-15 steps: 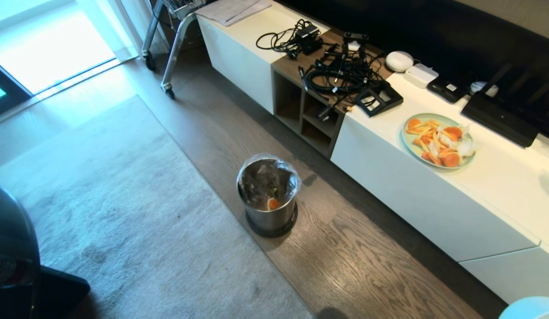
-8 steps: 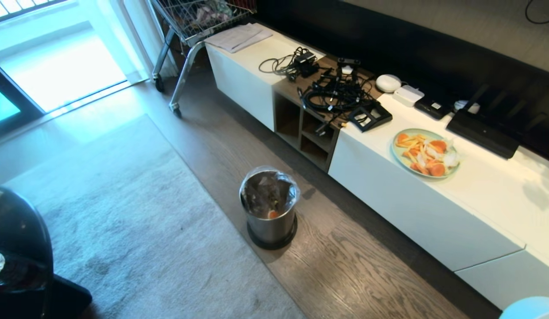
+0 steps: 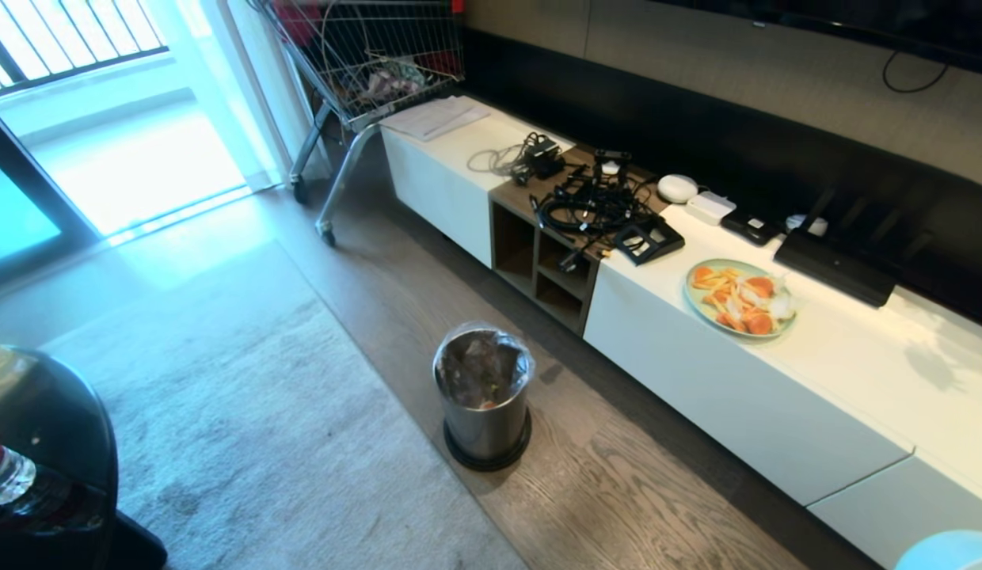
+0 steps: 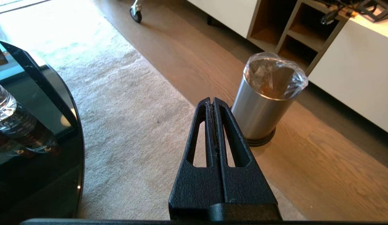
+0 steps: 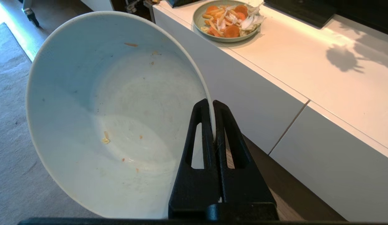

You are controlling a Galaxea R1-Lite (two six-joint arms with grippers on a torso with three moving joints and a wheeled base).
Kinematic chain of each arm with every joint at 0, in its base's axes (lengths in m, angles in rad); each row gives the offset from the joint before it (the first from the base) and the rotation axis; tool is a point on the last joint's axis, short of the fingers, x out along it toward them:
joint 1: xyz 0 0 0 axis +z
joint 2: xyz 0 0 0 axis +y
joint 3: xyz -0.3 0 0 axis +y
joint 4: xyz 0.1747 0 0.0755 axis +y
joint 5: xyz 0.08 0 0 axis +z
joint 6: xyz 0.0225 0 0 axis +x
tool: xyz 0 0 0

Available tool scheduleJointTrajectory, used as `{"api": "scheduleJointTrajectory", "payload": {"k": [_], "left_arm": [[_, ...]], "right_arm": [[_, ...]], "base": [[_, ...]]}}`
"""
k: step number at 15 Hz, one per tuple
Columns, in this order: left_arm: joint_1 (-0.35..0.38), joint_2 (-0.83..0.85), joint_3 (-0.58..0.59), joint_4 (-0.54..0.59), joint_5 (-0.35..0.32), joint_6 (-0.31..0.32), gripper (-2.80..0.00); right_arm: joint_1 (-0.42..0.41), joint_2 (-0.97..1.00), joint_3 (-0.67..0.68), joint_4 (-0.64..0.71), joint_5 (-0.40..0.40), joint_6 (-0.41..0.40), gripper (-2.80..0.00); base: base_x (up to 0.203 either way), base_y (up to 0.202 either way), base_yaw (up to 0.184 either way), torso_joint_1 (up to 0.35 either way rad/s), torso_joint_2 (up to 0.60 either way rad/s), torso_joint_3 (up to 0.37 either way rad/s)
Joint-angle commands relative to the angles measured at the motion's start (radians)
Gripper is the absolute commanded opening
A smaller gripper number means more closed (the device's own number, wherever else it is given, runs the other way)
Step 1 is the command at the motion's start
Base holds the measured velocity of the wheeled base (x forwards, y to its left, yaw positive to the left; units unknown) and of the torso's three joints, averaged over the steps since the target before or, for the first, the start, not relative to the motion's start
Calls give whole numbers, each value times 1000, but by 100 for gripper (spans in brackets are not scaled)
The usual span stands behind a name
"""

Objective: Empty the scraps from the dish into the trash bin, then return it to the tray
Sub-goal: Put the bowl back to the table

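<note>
Fingers of my right gripper (image 5: 211,104) are pinched tight on the rim of the dish (image 5: 112,118), which I am holding tipped on its side next to the white cabinet (image 5: 306,93), with only a few crumbs stuck inside. My left gripper (image 4: 211,103) is closed on nothing, hanging over the rug (image 4: 134,118) near the trash bin (image 3: 483,396). That bin stands on the wood floor (image 3: 618,491) between rug and cabinet, a bit of orange showing in its liner, and the pale-green plate (image 3: 740,298) of scraps sits on the cabinet top.
</note>
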Motion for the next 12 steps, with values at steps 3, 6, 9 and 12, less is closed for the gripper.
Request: {"api": "scheduleJointTrajectory", "payload": {"k": [3, 6, 9, 12], "left_arm": [[0, 0, 0, 0, -1, -1, -280], [0, 0, 0, 0, 1, -1, -280], [0, 0, 0, 0, 1, -1, -280], [0, 0, 0, 0, 1, -1, -280]], "right_arm": [[0, 1, 0, 0, 0, 0, -280], [0, 1, 0, 0, 1, 0, -280], [0, 2, 0, 0, 0, 0, -280], [0, 2, 0, 0, -1, 0, -280]], "base": [[0, 0, 0, 2, 2, 203], [0, 0, 0, 3, 3, 206], [0, 0, 0, 4, 2, 207], [0, 0, 0, -1, 1, 92]]}}
